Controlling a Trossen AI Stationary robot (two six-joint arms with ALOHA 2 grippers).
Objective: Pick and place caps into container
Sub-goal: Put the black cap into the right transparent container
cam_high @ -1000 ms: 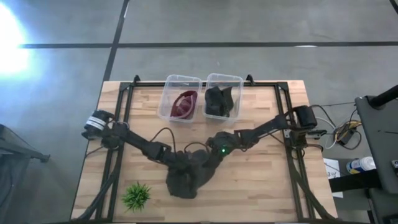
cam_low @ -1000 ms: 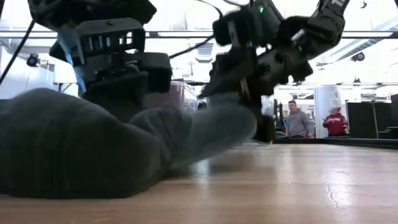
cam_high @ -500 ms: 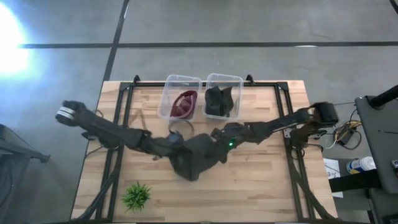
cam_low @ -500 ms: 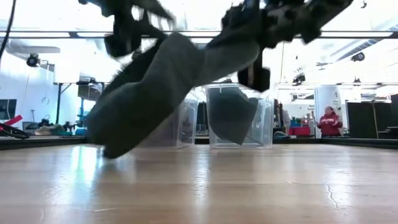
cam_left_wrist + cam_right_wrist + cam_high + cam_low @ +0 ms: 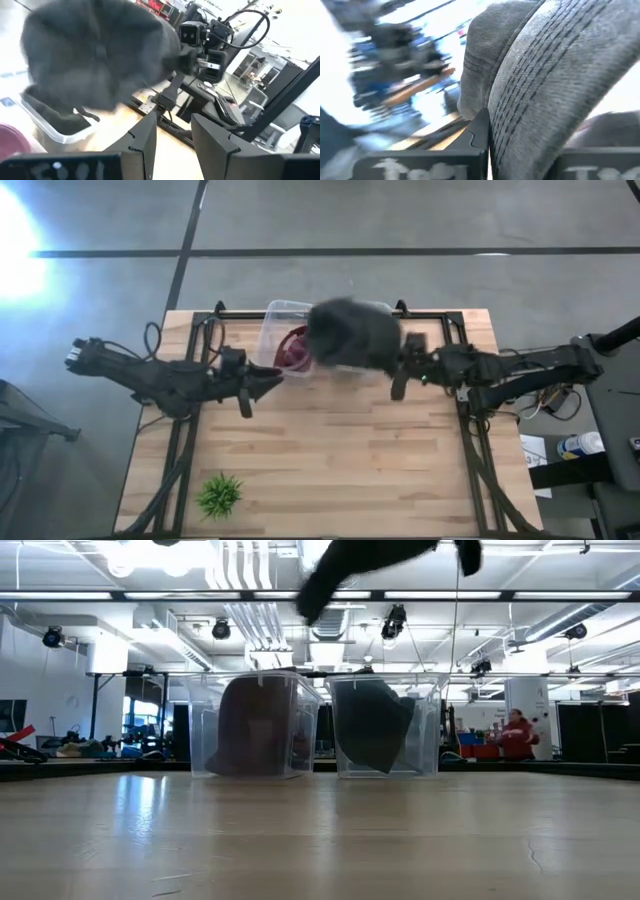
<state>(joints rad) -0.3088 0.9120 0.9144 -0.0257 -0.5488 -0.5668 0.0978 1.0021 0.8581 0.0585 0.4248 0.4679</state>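
A dark grey cap [image 5: 350, 335] hangs in the air over the two clear containers at the table's far edge, with my right gripper [image 5: 400, 365] shut on it from the right. The low view shows that cap [image 5: 360, 565] high above the table. A maroon cap [image 5: 295, 348] lies in the left container [image 5: 272, 330]. Another grey cap [image 5: 372, 735] leans inside the right container [image 5: 430, 730]. My left gripper [image 5: 272, 380] is open with nothing between its fingers, left of the containers and apart from the held cap. My right gripper pinches the grey cap's stitched brim [image 5: 535, 95] between its two fingers [image 5: 480, 131]. It comes roughly level from the table's right side. The cap is lifted clear, and its crown [image 5: 340, 330] reaches from the fingers toward the table's left, over both containers.
A small green plant [image 5: 218, 495] stands near the front left corner. A black frame [image 5: 205, 330] runs along the table's edges. Bare wood [image 5: 350, 450] fills the middle and the near half. People [image 5: 515, 730] stand in the room far behind the table.
My right gripper has lifted the grey cap clear of the table's middle and carried it up and toward the far edge, over the containers. My left gripper has left the cap and drawn back toward the table's left. The cap has swung from lying flat to hanging in the air.
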